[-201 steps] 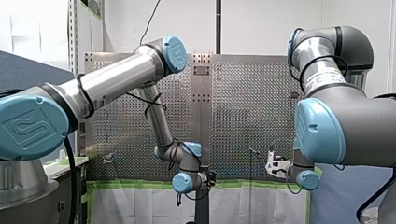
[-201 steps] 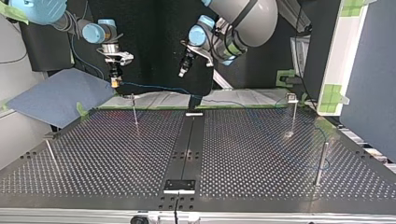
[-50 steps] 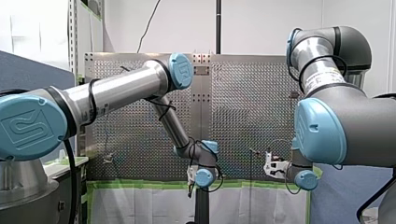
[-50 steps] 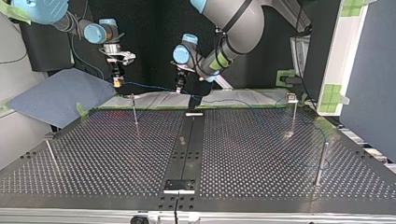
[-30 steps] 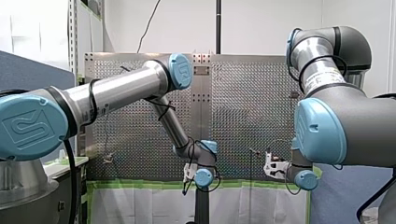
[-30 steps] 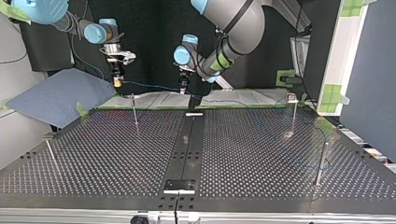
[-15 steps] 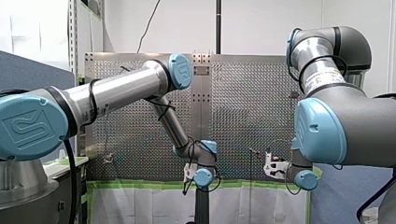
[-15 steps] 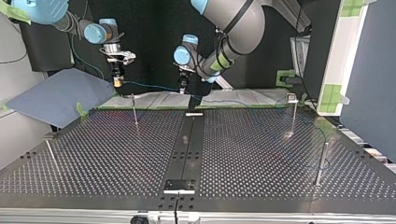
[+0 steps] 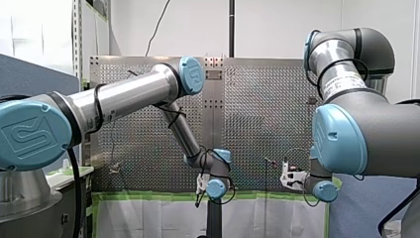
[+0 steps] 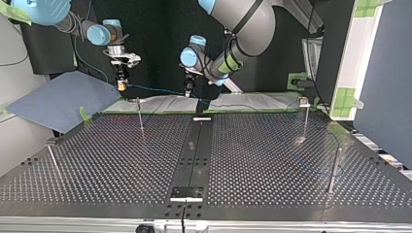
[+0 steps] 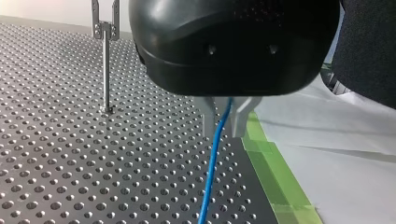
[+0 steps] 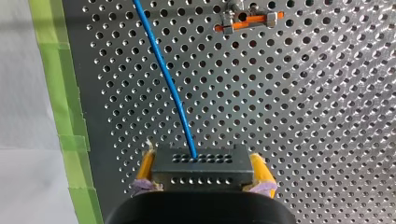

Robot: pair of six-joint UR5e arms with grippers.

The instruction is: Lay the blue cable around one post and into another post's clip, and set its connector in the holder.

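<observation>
Reaching in from 9 o'clock in the front view with my left arm, elbow raised, forearm sloping down to a wrist near 6 o'clock. Pointing the left hand forward, with metal fingers closed narrowly on the blue cable. Entering from 3 o'clock with my right arm. Aiming the right hand forward too, with yellow pads clamping the black connector from both sides.

top view: cable above table far edge, behind post at left
</observation>
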